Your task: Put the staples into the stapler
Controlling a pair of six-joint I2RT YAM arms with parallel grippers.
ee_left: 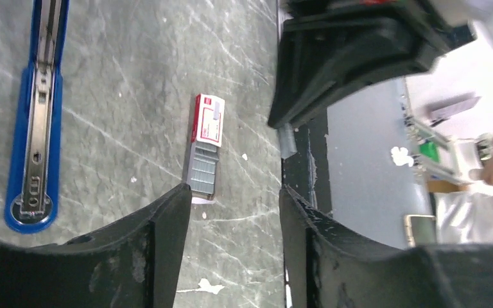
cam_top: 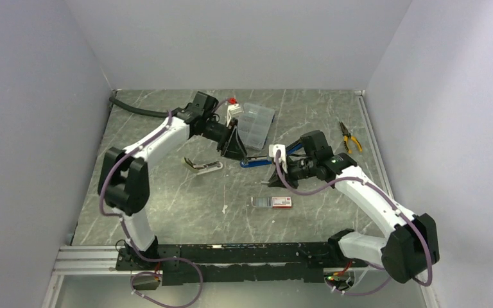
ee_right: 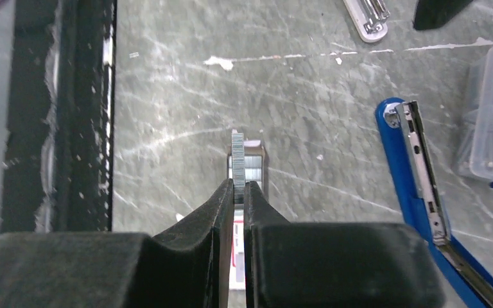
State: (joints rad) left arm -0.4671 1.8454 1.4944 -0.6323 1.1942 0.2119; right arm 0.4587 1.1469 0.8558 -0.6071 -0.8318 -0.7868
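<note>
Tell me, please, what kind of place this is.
Probably a robotics lab test cell, not an office. The plain pale walls enclose a grey marble-patterned tabletop on three sides, and two white-and-black robot arms are mounted on a dark metal rail at its near edge.

Staples [ee_left: 203,172] lie beyond parted fingers [ee_left: 147,250]; blue stapler [ee_left: 35,128] leftward.

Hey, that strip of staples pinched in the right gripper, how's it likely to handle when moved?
Probably stiff: the staple strip stands straight out of the right gripper without sagging. Likely light, being so thin. It may snap or twist loose, since only its end is pinched.
</note>
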